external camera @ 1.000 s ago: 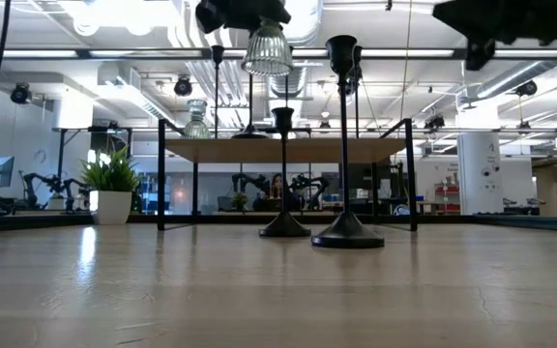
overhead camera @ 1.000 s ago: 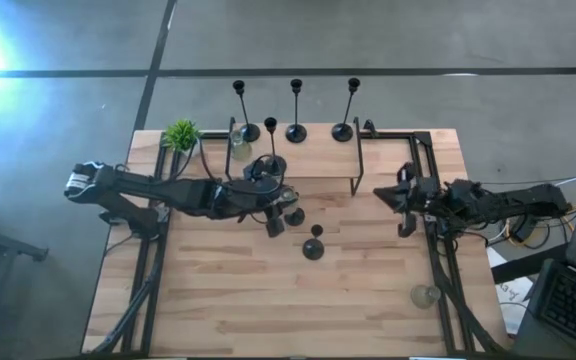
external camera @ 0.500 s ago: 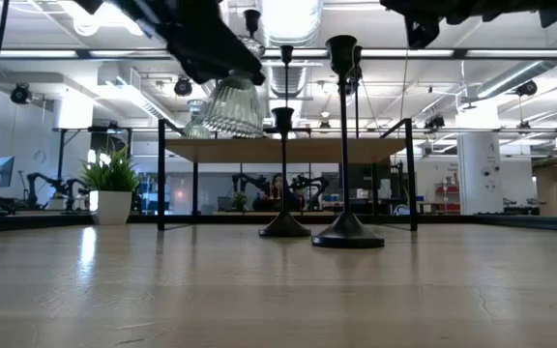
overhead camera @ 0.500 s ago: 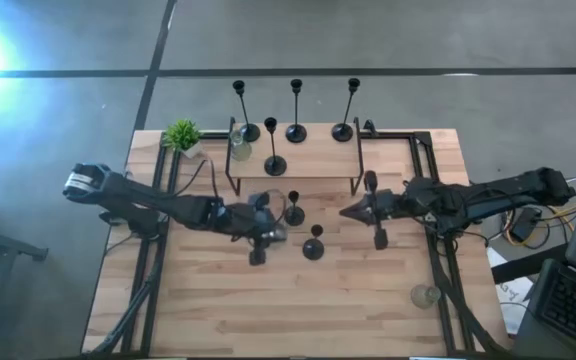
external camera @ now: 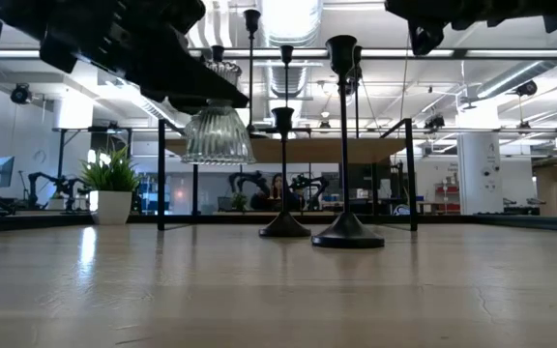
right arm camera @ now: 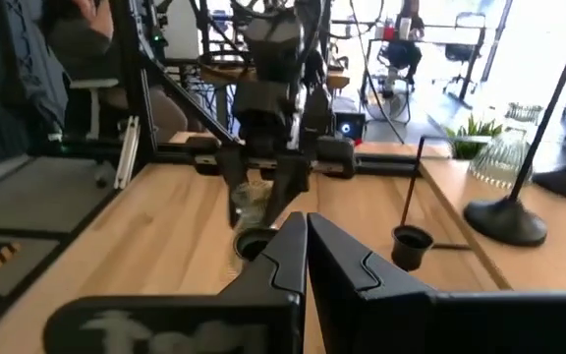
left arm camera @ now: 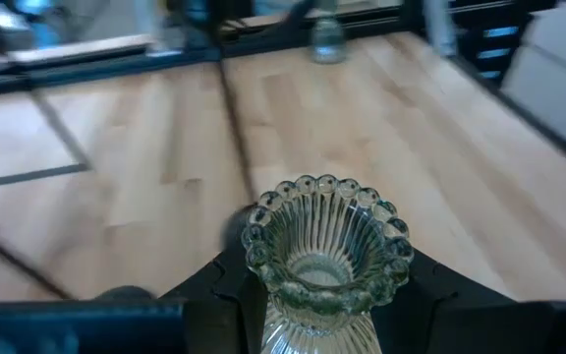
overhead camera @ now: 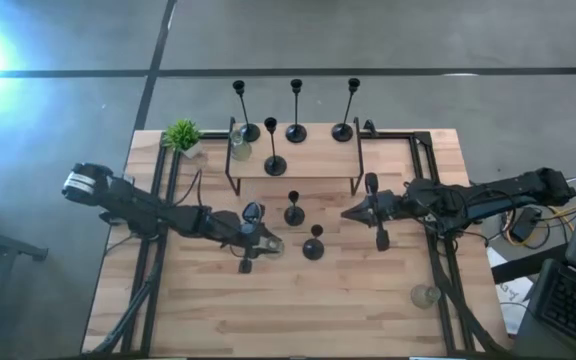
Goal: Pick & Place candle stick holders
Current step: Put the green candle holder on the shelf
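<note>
The left tool (overhead camera: pixel 251 243) grips a ribbed clear glass candle holder (external camera: pixel 218 133) above the worktop (overhead camera: pixel 368 300), carrying it beside the short black candlestick (overhead camera: pixel 313 243), while the right tool (overhead camera: pixel 373 212), fingers pressed together on nothing, waits beyond that candlestick.

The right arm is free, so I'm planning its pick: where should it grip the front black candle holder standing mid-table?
Probably the thin stem of the black domed-base candle holder, below its cup, approached level from the right: it stands upright, and the stem is narrowest.

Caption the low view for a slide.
Left gripper holds a ribbed glass holder above the table.
</note>
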`<act>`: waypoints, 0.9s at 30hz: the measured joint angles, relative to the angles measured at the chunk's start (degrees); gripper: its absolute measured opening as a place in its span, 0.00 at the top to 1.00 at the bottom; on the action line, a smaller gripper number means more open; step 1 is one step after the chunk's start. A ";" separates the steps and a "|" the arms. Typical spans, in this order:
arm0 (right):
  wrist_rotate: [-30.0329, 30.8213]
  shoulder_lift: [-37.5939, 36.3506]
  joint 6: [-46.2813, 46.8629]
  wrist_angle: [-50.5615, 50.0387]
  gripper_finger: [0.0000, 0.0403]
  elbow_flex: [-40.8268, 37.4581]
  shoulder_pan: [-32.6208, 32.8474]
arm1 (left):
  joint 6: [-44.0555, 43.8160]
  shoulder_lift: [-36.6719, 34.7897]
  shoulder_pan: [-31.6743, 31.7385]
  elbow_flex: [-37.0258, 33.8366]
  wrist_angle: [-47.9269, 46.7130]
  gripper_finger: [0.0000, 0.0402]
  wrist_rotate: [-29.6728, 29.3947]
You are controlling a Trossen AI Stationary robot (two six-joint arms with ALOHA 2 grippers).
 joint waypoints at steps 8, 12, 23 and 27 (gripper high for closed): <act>-4.21 3.89 -11.80 0.38 0.98 2.62 1.60 | -11.24 0.17 2.31 5.11 -0.74 0.66 13.94; -4.37 8.50 -16.49 -3.41 0.98 8.23 3.34 | -14.12 0.17 3.74 9.06 -4.35 0.66 13.29; -4.34 25.92 -22.64 -30.32 0.98 33.24 6.05 | -20.38 3.36 6.31 17.06 -15.37 0.66 13.49; -4.32 31.38 -22.94 -34.85 0.96 38.82 6.12 | -18.33 3.99 6.21 18.18 -14.92 0.66 13.52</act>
